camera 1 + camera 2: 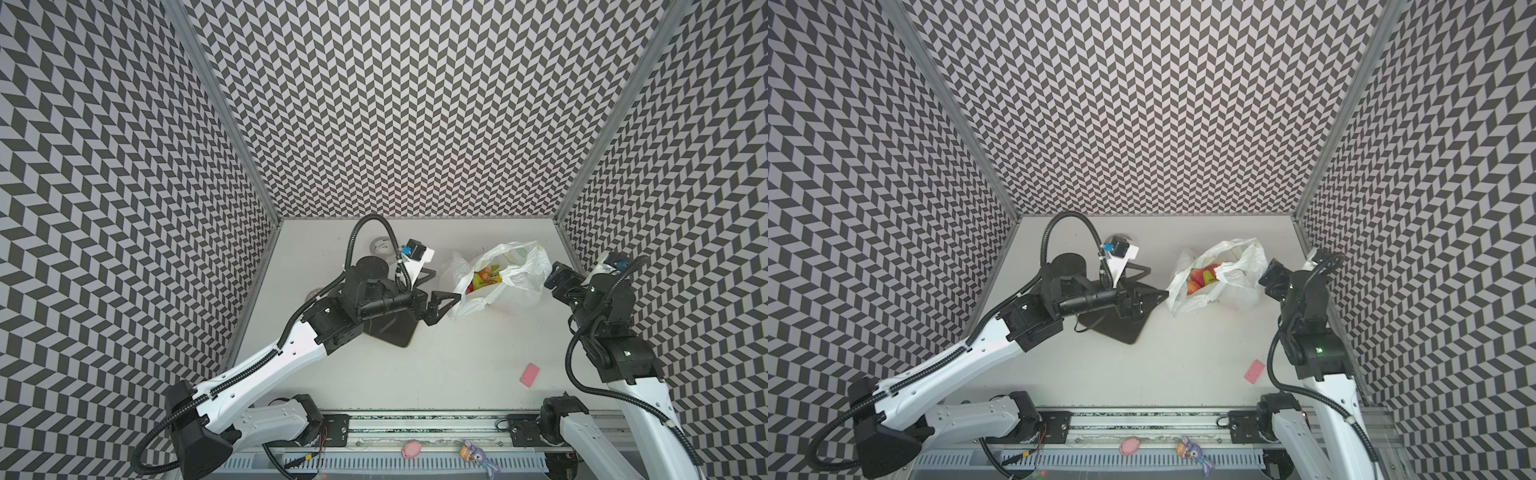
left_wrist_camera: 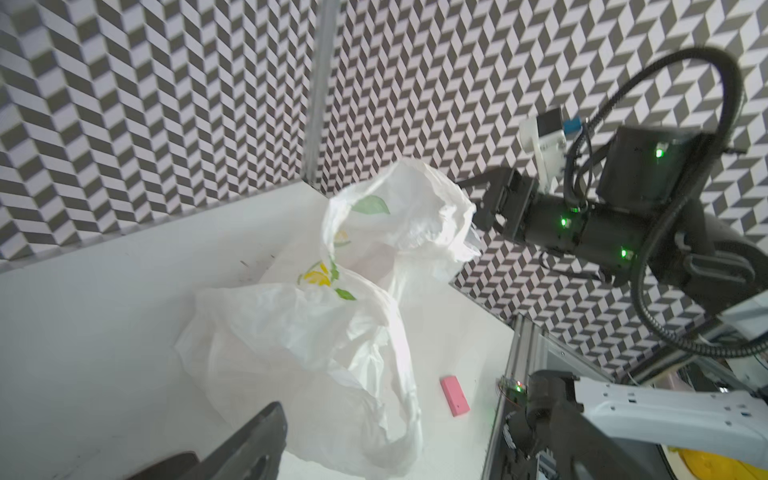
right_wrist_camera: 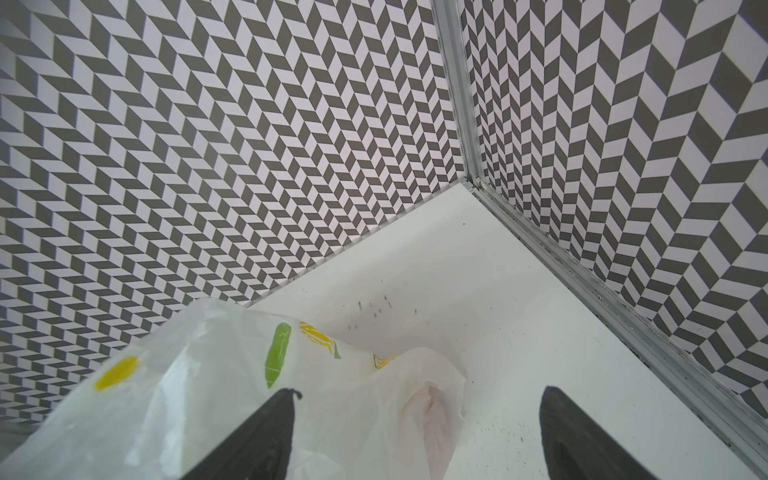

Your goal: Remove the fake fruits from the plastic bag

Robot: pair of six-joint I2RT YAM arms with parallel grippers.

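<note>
So there's one bag (image 1: 521, 276) sitting toward the back right of the table (image 1: 415, 374), and the fruits (image 1: 484, 278) are all lying inside it. I'm seeing maybe three or four reddish-orange and yellow-green ones through the mouth, but I can't count them properly because the plastic is flopping over the rest. Two claws here. The left claw (image 1: 446, 284) is hanging just beside the bag's left edge, right by the mouth, with its fingers spread apart and holding nothing. The right claw (image 3: 419, 395) is sitting at the bag's opposite side, also spread wide, and a loose fold of the bag is poking in between its fingers without getting pinched. Other stuff: one flat black pad (image 1: 395, 332) is lying under the left arm, and one tape roll (image 1: 380, 245) is sitting behind that arm near the back wall, with another partly hidden beside the arm. One pink block (image 1: 530, 376) is lying near the right arm, well apart from the bag. One pink pig (image 1: 411, 450) and one purple bunny toy (image 1: 478, 453) are lying on the front rail.
</note>
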